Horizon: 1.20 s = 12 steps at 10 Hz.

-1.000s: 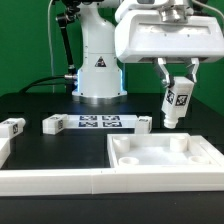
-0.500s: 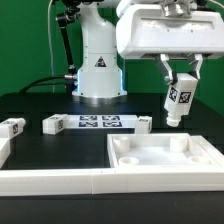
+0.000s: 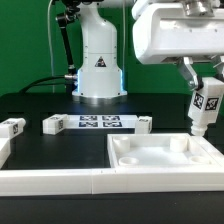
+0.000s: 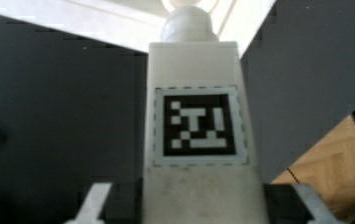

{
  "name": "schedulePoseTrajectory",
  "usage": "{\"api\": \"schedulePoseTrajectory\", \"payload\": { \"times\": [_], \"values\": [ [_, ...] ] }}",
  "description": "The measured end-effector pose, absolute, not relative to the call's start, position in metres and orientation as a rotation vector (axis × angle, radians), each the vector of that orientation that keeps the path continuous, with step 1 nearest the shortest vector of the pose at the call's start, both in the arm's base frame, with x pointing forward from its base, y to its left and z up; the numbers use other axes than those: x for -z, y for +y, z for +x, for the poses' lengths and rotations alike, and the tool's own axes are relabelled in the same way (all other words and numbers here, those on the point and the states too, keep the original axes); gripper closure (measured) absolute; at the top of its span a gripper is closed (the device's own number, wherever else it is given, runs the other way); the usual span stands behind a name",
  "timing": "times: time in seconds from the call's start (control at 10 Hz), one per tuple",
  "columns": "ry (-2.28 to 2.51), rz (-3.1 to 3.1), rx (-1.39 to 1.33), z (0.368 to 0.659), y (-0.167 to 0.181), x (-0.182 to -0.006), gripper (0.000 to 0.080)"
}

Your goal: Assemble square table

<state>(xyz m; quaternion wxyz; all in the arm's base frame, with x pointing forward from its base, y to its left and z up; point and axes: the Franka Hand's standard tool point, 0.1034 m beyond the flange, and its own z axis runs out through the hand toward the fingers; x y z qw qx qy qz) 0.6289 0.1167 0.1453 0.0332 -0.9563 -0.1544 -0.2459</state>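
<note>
I note the end effector [image 3: 204, 90] clenched on one leg [image 3: 199, 120], held over the square slab [image 3: 150, 173] at its corner on the exterior view's right.

The upright leg [image 3: 203, 108] is seen in white with a black-and-white square tag [image 4: 195, 125]. The same white is shown by the square slab [image 3: 165, 155], the tagged loose leg [image 3: 12, 127] and the border rail [image 3: 50, 181]. The marker board [image 3: 98, 123] is printed with black-and-white tags, and the counter [image 3: 30, 108] is coloured black against a green backdrop [image 3: 25, 40].
</note>
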Motion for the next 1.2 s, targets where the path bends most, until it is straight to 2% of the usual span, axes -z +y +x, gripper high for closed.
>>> {"api": "schedulePoseTrajectory", "payload": {
  "times": [0.3,1.2],
  "values": [
    [-0.468,-2.931,0.822,0.631,0.115,-0.143,0.0508],
    [-0.47,-2.918,0.84,0.631,0.123,-0.116,0.0508]
  ]
}}
